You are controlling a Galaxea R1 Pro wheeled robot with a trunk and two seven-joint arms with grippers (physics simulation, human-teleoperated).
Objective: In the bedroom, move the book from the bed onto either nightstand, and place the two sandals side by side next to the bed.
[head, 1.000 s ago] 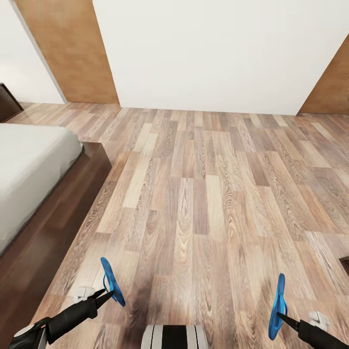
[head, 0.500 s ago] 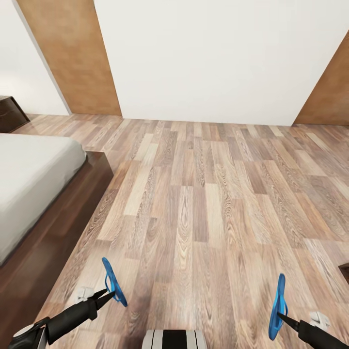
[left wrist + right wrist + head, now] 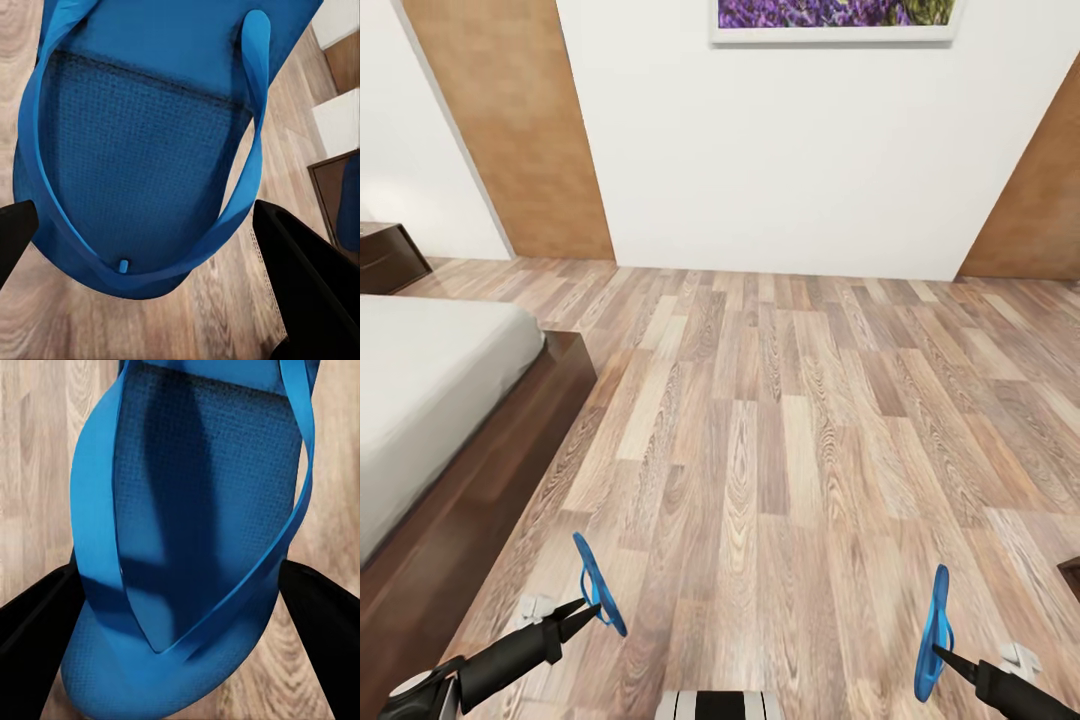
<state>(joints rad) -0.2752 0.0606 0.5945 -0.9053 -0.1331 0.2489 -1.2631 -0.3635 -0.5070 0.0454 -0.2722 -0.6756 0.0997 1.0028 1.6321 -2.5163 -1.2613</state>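
No lettering, label, brand or number could be read anywhere. The two blue sandals, one (image 3: 598,597) clamped in the left gripper (image 3: 582,611) and the other (image 3: 933,632) in the right gripper (image 3: 943,654), carried plain textured soles with no mark, seen close in both wrist views. The framed picture (image 3: 834,18) on the wall far ahead of both grippers showed purple flowers and no caption. The wood floor (image 3: 780,440) bore no sign either.

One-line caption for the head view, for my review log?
Each gripper, left and right, holds a blue flip-flop (left, right) above plank floor beside the bed.
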